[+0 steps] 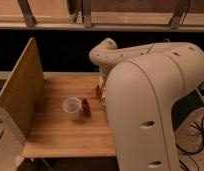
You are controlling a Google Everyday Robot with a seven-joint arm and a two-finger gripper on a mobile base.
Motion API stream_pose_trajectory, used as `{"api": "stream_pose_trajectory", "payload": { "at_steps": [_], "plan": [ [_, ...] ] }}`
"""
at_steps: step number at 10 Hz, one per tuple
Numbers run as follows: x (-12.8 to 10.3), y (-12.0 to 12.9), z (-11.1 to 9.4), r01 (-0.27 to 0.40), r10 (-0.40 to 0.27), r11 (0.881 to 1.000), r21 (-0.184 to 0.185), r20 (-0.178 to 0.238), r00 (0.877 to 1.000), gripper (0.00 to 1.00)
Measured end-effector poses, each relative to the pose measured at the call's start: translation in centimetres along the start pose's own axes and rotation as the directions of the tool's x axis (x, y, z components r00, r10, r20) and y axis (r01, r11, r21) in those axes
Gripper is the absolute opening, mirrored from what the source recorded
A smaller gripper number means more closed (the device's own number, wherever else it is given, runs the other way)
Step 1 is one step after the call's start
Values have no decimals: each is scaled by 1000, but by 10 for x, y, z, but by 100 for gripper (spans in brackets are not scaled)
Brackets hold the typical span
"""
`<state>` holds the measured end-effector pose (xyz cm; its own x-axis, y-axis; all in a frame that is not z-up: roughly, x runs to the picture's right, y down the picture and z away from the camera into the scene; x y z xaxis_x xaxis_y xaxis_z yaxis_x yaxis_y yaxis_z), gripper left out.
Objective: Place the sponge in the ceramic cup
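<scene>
A white robot arm (145, 95) is bending down over a wooden table (60, 135), its bulky shell filling the right half of the scene. The shell is hiding most of the gripper (101, 96), which is hanging low at the arm's far end, just right of a small dark red object (86, 107). Whether the gripper is released, clenched or grasping something cannot be told from this angle.

The ceramic cup (72, 108) is standing upright near the middle of the table with its mouth facing up. That pose is probably leaving it ready to take something dropped in from above. The red object is sitting just beside it on the right, between cup and gripper. A tall wooden board (22, 97) is rising along the table's left edge, seemingly working as a side wall that is keeping things from sliding off.

The sponge is not showing plainly anywhere. No pale blue block is lying on the bare wood, and nothing blue is showing in the cup's mouth. A yellowish patch is peeking out near the arm's lower end, but what it is cannot be told. The sponge may be sitting behind the arm, on the table or at the gripper, and the view is not settling which.

No brand, label or readable writing is appearing on the arm, the cup or the table.
</scene>
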<state>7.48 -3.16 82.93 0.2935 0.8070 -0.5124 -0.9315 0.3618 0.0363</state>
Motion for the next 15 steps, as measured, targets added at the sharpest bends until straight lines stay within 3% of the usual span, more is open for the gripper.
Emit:
{"api": "stream_pose_trajectory", "payload": {
  "at_steps": [4, 7, 10, 14, 15],
  "plan": [
    [4, 9, -3, 13, -13, 1000, -16, 8, 1000, 80],
    [32, 27, -8, 17, -17, 998, -52, 4, 1000, 80],
    [80, 30, 2, 24, -28, 998, -54, -79, 996, 80],
    [81, 31, 2, 29, -33, 998, -58, -82, 996, 80],
    [86, 38, 9, 32, -39, 997, -66, -100, 994, 80]
  ]
}}
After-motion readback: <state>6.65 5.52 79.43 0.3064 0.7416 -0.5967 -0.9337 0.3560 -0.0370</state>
